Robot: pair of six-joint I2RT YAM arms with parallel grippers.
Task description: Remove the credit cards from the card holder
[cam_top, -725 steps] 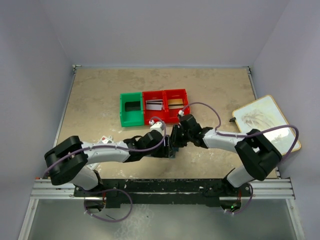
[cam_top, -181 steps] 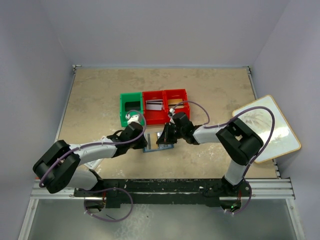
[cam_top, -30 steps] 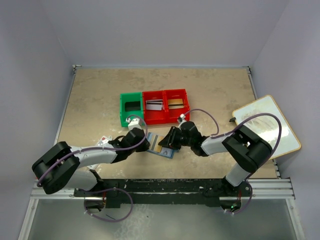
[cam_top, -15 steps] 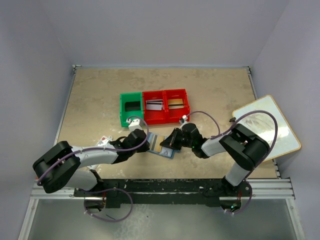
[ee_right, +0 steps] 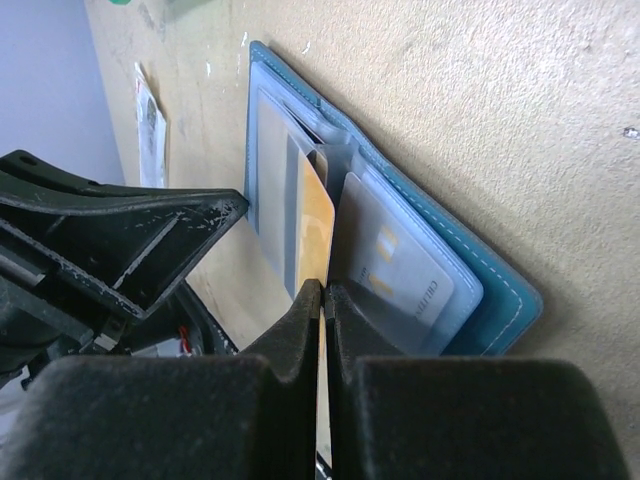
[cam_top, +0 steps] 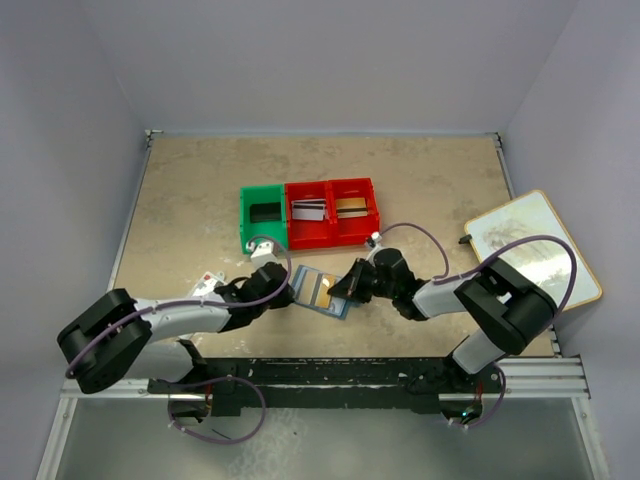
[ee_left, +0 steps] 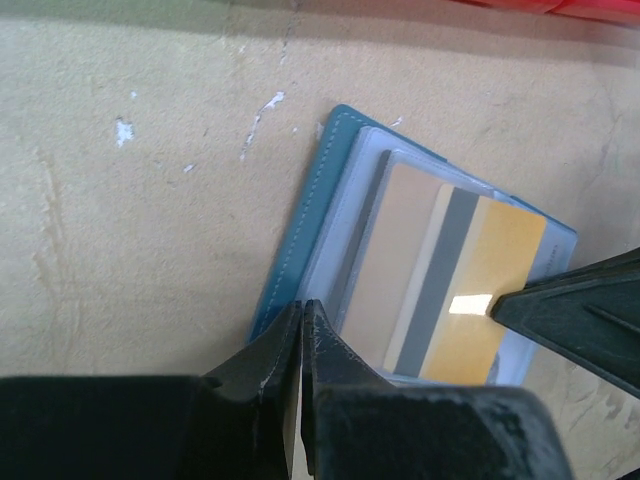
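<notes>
- Your card holder (ee_left: 300,250) lies open on the tabletop (cam_top: 200,200), just on the near side of the red bins (cam_top: 330,240).
- Your left claw (ee_left: 302,318) is closed, pinching its edge.
- Your right claw (ee_right: 323,292) grips the gold card (ee_right: 314,235), which is partly out of its sleeve.

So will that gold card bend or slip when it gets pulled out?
It will probably stay stiff: the gold card looks flat and straight where the right gripper pinches it. It might be slippery, since its face shines. The card holder looks thin and light, so it could drag along, though the left gripper seems to pin its edge.
</notes>
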